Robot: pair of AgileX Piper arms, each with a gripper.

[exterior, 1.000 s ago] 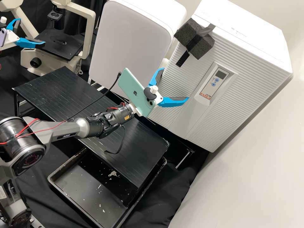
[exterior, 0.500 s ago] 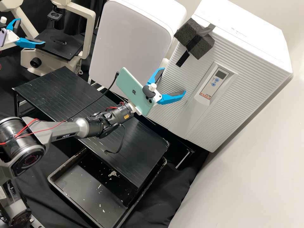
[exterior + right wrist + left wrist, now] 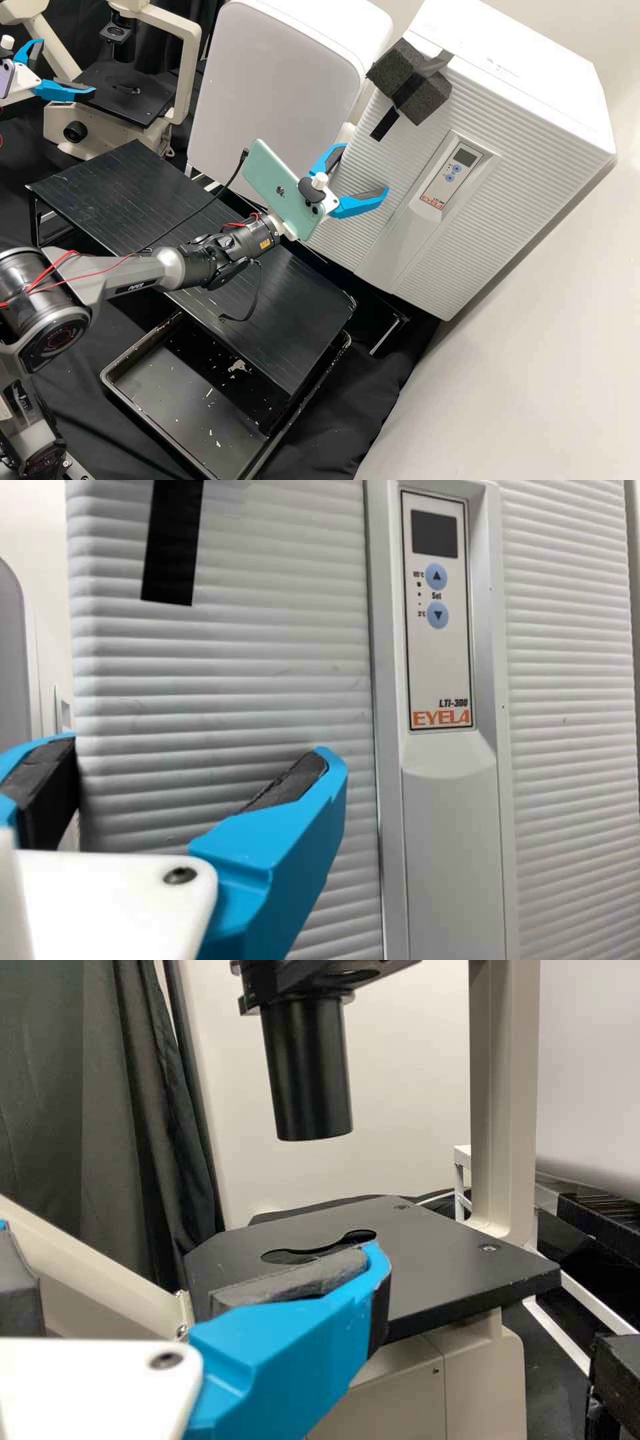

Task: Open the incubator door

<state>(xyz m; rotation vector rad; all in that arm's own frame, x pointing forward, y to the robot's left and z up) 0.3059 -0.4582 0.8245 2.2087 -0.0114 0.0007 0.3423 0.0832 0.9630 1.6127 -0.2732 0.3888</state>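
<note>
Incubator door [image 3: 460,260] observed flush with the cabinet body, its ribbed face turned toward the right gripper [image 3: 363,168]. In the right wrist view, one blue finger [image 3: 275,865] is seen against the ribbing, between the door's outer edge and the grey central panel [image 3: 450,830]; the other is seen beside that outer edge. Whether the door is touched by either cannot be told. On the panel, a small dark display [image 3: 434,534] is noted above two round blue buttons marked with arrows, with small print beside them and a line of orange lettering [image 3: 441,718] below (a maker's label, by its look). The right gripper's fingers are spread well apart, and only open space is held between them. A pale green phone [image 3: 283,190] is mounted behind them. The left gripper [image 3: 67,65] is located near the microscope [image 3: 137,93], well apart from the incubator; its fingers are likewise parted, one being seen in front of the stage in the left wrist view. A dark foam block [image 3: 420,93] is fixed at the door's upper part, with a black tape strip [image 3: 385,125] just beside it.
</note>
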